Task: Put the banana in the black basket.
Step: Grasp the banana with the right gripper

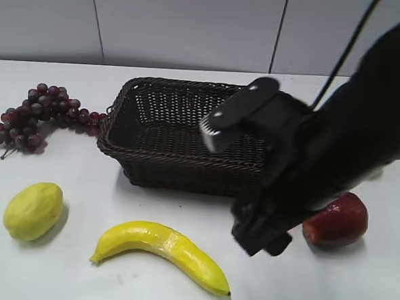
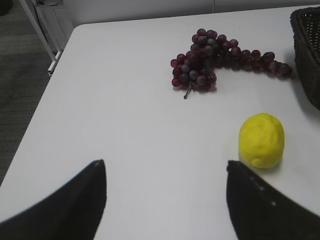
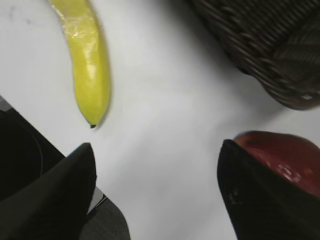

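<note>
Exterior view: one banana (image 1: pixel 163 253), one black basket (image 1: pixel 184 134).

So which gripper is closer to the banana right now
Right. The right gripper hangs open just past the banana tip; the left gripper is over by the lemon.

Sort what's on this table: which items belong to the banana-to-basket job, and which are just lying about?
Belongs to the job:
banana
black basket
right gripper, open, near the banana's tip

Just lying about:
red grapes
lemon
red apple
left gripper, open, off to the side
</note>
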Controlling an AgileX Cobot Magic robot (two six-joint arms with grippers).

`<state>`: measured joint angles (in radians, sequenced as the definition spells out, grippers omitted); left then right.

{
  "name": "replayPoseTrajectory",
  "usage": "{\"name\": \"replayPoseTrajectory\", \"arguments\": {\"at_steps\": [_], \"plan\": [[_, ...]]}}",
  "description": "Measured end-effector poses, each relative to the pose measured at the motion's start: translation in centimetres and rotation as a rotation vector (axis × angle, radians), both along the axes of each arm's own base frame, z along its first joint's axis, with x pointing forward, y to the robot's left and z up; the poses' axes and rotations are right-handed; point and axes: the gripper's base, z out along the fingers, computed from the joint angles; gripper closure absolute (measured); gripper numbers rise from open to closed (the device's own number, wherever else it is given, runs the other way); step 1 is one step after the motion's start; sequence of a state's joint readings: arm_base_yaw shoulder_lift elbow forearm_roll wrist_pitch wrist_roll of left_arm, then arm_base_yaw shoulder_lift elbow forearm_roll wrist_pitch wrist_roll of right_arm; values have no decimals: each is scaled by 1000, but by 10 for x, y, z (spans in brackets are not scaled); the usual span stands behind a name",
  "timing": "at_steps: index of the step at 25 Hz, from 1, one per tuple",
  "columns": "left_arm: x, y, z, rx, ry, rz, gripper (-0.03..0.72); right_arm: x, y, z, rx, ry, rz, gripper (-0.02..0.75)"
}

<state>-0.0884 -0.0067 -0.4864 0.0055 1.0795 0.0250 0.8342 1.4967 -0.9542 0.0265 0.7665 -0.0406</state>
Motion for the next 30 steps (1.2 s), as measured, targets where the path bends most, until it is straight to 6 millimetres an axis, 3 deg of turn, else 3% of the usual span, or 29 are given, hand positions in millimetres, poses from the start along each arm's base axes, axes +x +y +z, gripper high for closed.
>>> {"name": "replayPoseTrajectory", "arguments": {"at_steps": [7, 13, 30], "plan": [[0, 0, 0, 0, 0, 0, 133, -2, 55, -42, -80, 64, 118, 164], [0, 0, 0, 0, 0, 0, 133, 11, 81, -68, -127, 88, 184, 164], [0, 0, 0, 0, 0, 0, 133, 14, 87, -117, -257, 179, 292, 164]]}}
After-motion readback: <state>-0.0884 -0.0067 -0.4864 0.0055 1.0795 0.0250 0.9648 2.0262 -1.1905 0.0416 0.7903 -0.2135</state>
